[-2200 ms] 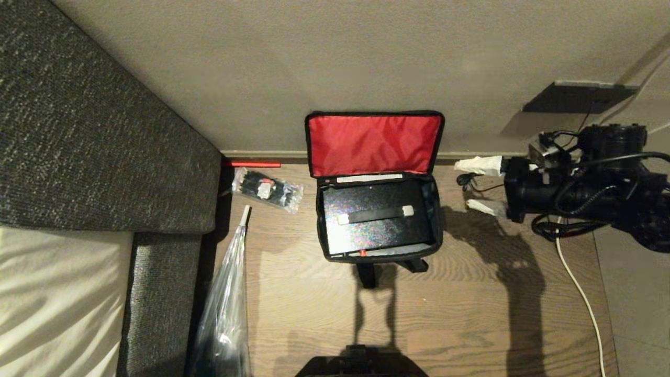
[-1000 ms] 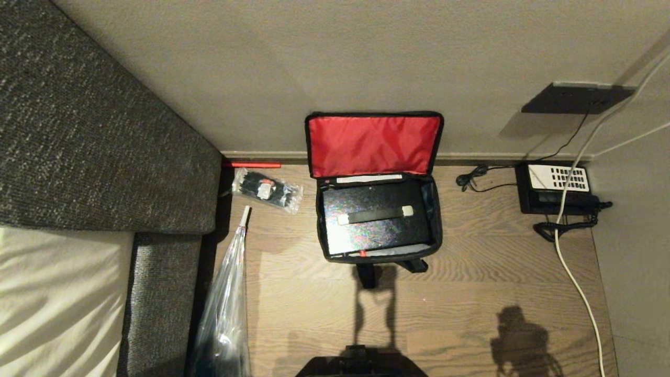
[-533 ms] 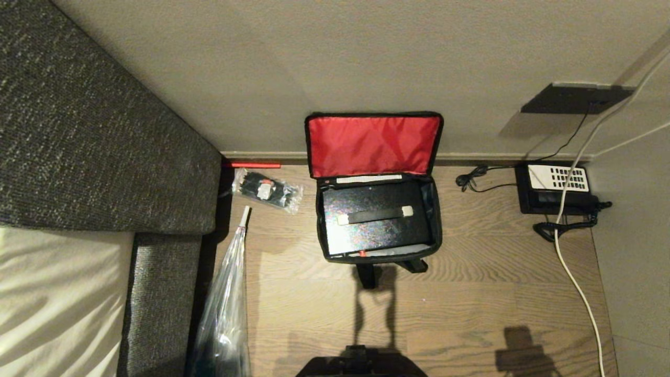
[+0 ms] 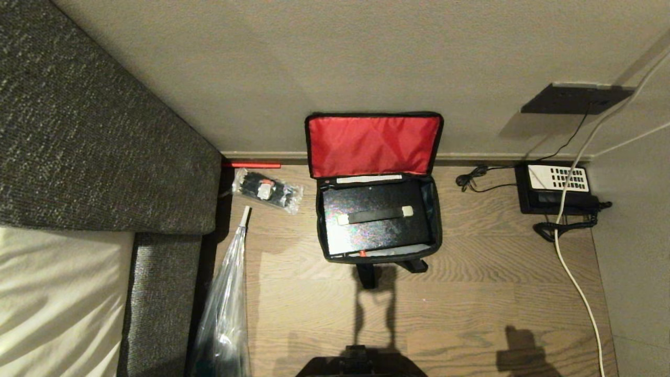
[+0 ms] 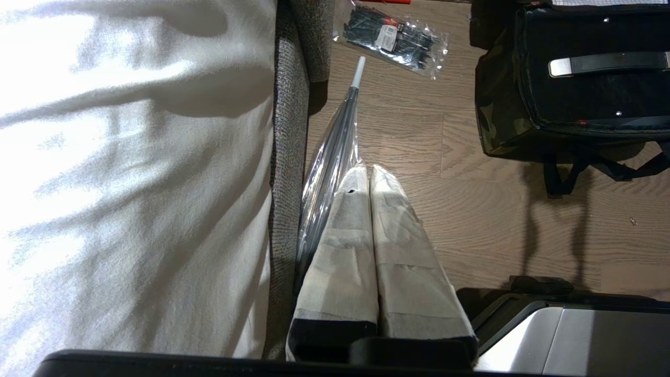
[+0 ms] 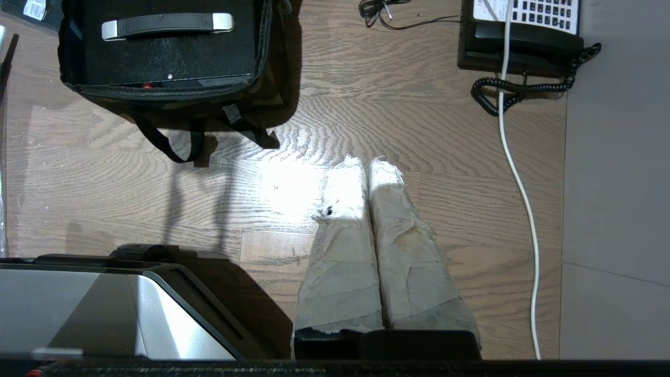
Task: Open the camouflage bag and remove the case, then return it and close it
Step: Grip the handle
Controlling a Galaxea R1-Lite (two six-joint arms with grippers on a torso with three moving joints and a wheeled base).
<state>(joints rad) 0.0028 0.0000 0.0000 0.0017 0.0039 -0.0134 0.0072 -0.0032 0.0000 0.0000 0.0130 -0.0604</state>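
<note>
Two end effectors hang over the wooden floor, both pinched closed and empty. Well ahead of the left end effector (image 5: 369, 173) and the right end effector (image 6: 366, 165), the camouflage bag (image 4: 378, 222) sits open against the wall, red lid (image 4: 372, 144) raised, with the case (image 4: 374, 215) lying inside it.

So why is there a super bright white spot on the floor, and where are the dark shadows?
Right wrist view: glare on the floor beside the shut right gripper. Head view: camouflage bag straps cast long shadows. Left wrist view: white bedding is washed out.
</note>
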